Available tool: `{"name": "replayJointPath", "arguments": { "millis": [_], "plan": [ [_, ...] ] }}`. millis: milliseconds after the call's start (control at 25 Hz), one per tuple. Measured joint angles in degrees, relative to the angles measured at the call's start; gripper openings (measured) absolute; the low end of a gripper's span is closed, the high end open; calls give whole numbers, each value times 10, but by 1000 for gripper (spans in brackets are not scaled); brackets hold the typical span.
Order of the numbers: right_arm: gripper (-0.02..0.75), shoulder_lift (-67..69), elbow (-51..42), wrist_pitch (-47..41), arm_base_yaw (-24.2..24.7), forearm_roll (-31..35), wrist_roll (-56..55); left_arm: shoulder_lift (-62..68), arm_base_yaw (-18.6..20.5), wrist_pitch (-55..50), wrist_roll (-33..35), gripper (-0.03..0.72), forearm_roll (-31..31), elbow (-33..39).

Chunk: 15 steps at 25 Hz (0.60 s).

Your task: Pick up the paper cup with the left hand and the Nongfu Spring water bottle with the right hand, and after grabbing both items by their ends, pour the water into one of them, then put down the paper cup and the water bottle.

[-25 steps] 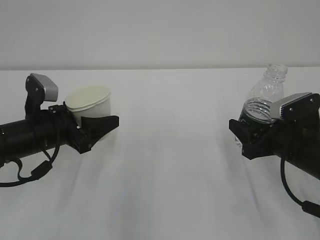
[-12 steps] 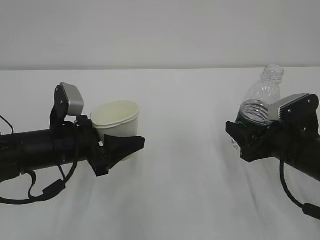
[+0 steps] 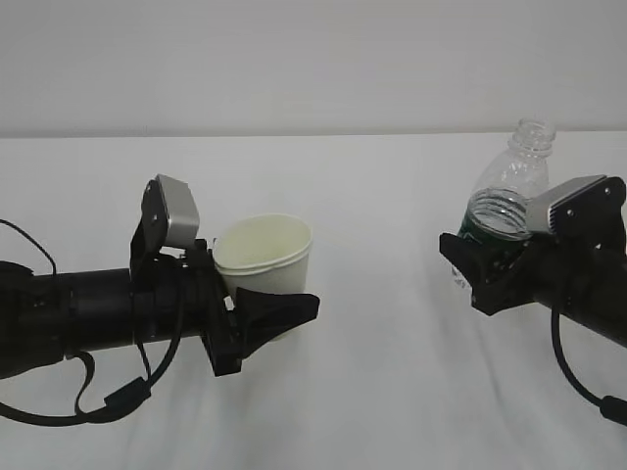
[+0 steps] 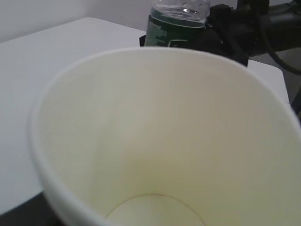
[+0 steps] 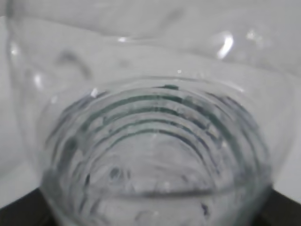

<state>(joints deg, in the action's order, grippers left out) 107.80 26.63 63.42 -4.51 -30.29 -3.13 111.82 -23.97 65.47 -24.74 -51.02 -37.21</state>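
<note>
At the left of the exterior view, the left hand [image 3: 265, 323] carries the paper cup [image 3: 265, 257] clear of the white tabletop [image 3: 382, 372], its jaws closed around the cup's lower part. The cup sits nearly upright with its mouth open to the top. Over the last second this arm has travelled well toward the middle of the frame, from about a third of the way across to left of centre, and the cup has come a little lower in the picture. In the left wrist view the cup's pale inside [image 4: 160, 141] fills the frame and looks dry, with no water visible.

At the right, the right hand [image 3: 480, 274] grips the Nongfu Spring water bottle [image 3: 505, 196] around its green-labelled lower body, jaws clamped on it. The bottle has no cap and leans slightly with its neck toward upper right. It has shifted only a little to the left.

Cup and bottle are still well apart, so the pour has not begun; I judge the arms are closing the gap first.
</note>
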Motion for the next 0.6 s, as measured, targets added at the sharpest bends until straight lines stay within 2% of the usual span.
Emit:
{"name": "replayJointPath", "arguments": {
  "millis": [360,600],
  "plan": [
    [492,-20,0,-32,0,-34,0,0,-57,0,0,459,2,-26],
    [492,-45,0,-52,0,-53,-1,0,-74,0,0,457,5,-39]
  ]
}}
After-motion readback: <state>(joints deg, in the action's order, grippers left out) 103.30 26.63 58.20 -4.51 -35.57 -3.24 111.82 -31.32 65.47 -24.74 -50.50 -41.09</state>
